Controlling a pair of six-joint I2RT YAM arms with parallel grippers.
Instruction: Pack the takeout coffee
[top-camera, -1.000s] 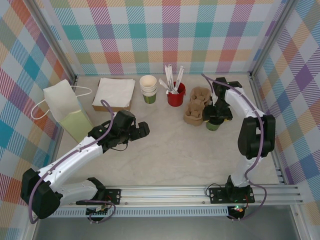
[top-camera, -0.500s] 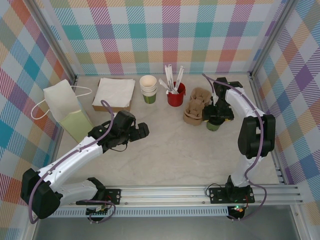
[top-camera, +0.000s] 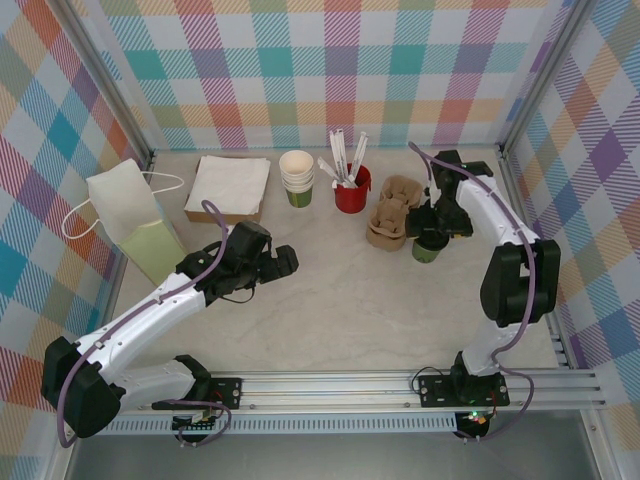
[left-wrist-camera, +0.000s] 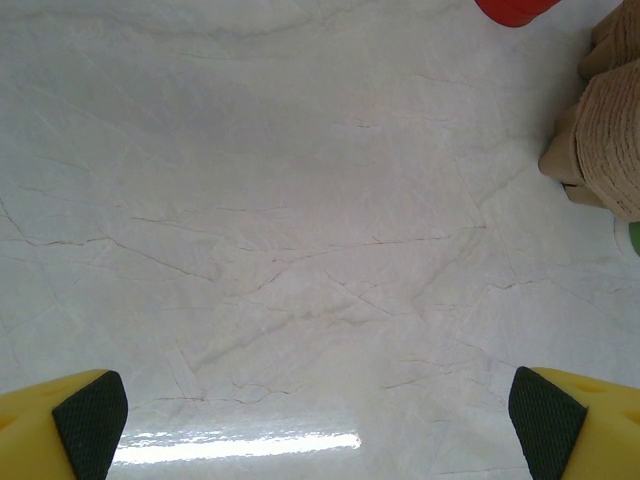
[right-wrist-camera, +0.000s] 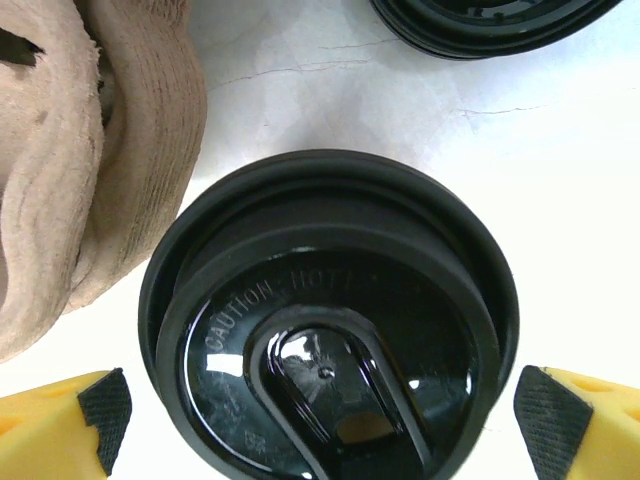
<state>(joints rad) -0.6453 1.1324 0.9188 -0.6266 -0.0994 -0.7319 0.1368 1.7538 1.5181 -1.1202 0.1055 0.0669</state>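
The takeout coffee (top-camera: 427, 250), a small olive-green cup with a black lid (right-wrist-camera: 325, 330), stands on the table at the right, beside the cardboard carrier. My right gripper (top-camera: 433, 228) hangs directly over it, open. In the right wrist view its fingertips (right-wrist-camera: 320, 430) straddle the lid, one pad at each side. My left gripper (top-camera: 285, 260) is open over bare table left of centre, with nothing between its fingertips (left-wrist-camera: 320, 420).
A cream and green paper bag (top-camera: 135, 225) stands at the far left. At the back are a napkin stack (top-camera: 230, 187), stacked lidless cups (top-camera: 297, 178) and a red cup of sticks (top-camera: 351, 190). The cardboard carrier (top-camera: 392, 212) touches the coffee's left side. A spare black lid (right-wrist-camera: 490, 25) lies beyond.
My right gripper's jaws have spread a little wider over the lid and the right arm has shifted slightly. The left arm has not moved.
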